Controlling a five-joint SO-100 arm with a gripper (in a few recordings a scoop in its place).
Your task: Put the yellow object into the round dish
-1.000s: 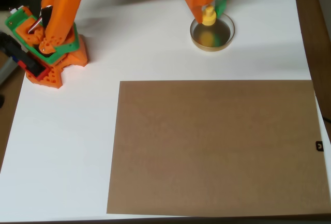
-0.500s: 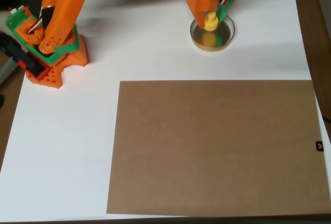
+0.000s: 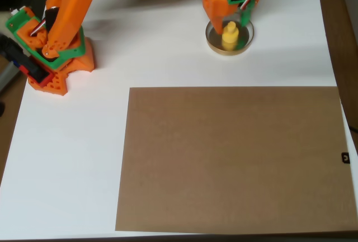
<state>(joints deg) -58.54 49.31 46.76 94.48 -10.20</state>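
1. Lower than half a second ago, the yellow object (image 3: 230, 36) now sits inside the round dish (image 3: 246, 42).
2. Orange-and-green gripper (image 3: 229, 19) hangs over the dish's far rim, its fingers flanking the knob.
3. Whether the jaws grip it cannot be told.

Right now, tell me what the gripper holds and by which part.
The orange-and-green gripper grips the small bright yellow plastic piece by its top knob, inside the tan-rimmed round dish.
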